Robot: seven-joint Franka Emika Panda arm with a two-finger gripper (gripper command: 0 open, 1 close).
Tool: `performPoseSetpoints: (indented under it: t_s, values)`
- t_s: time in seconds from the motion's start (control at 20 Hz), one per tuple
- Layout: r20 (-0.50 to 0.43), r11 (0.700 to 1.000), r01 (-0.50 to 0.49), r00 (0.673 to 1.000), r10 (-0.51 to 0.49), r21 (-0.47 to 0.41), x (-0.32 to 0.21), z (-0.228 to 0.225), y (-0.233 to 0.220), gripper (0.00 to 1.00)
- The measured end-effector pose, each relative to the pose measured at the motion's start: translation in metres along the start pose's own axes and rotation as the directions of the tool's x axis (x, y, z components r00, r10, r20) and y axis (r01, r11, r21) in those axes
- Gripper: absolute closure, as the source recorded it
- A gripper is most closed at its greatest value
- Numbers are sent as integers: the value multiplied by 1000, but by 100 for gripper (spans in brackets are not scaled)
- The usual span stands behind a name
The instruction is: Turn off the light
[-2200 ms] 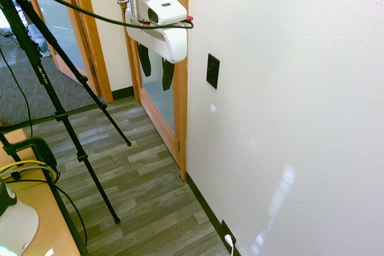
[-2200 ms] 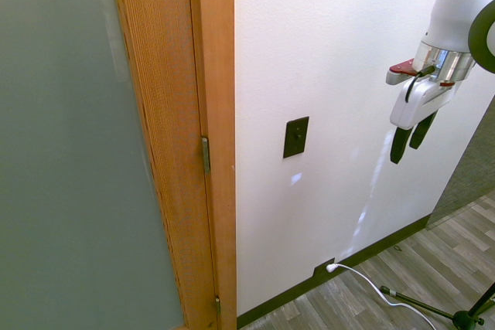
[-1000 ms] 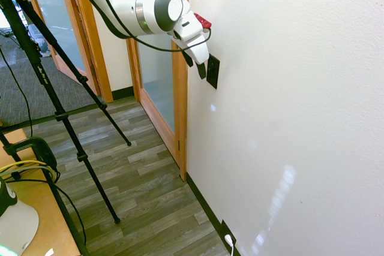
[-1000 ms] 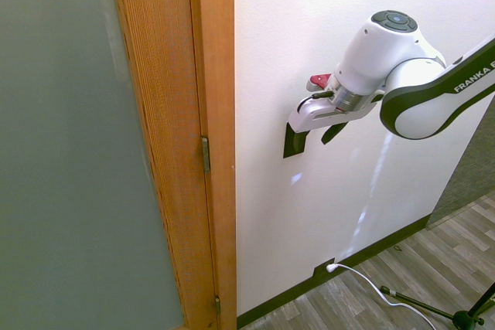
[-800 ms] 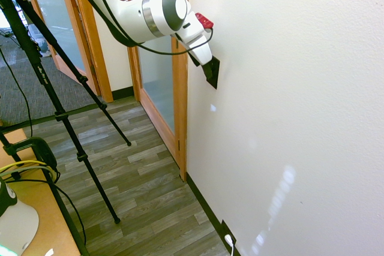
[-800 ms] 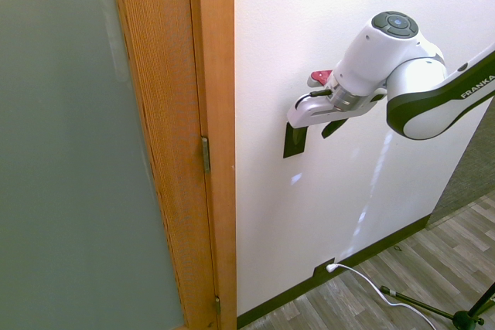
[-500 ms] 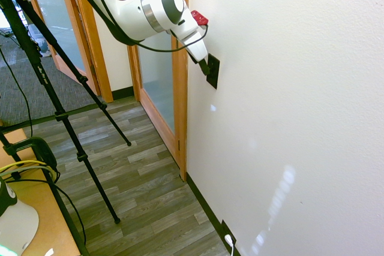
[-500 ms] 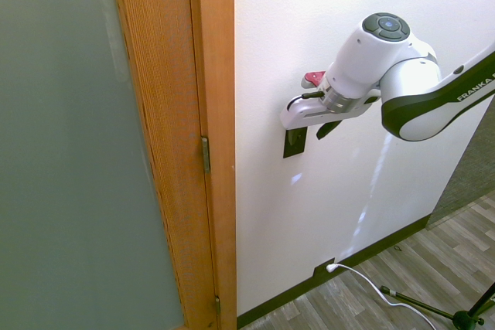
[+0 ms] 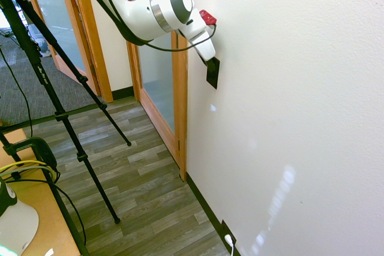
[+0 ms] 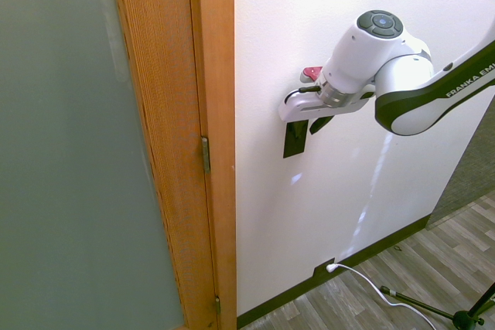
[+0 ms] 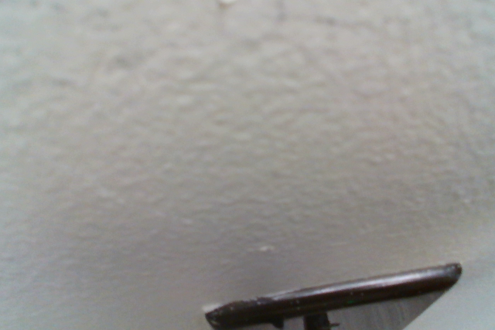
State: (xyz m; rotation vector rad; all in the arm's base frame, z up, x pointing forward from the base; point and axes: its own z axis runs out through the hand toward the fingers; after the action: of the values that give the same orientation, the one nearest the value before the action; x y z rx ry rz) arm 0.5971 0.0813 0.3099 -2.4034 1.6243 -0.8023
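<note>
No lamp shows in any view; the light's switch is a small black upright wall plate (image 9: 213,76) (image 10: 294,143) on the white wall, just past the wooden door frame. My gripper (image 9: 210,60) (image 10: 305,123) is pressed up to the top part of that plate, with the white hand angled down at the wall. The hand hides the plate's upper half, and the toggle cannot be seen. The wrist view is filled by blurred wall texture, with the plate's dark edge (image 11: 340,299) low in the picture.
The wooden door frame (image 9: 180,94) (image 10: 210,113) with frosted glass stands right beside the switch. A low black outlet plate with a white plug (image 9: 228,237) (image 10: 328,268) sits at the baseboard. A desk corner (image 9: 36,208) stands across the wood floor.
The arm swung from hanging away from the wall onto the switch plate. In the last second the hand crept a little closer to the wall.
</note>
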Motion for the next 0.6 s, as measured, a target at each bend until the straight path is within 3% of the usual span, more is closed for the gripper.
performPoseSetpoints:
  t_s: [0.6]
  values:
    - [2,1000,0,1000,0,-13,-7,9,-6,100]
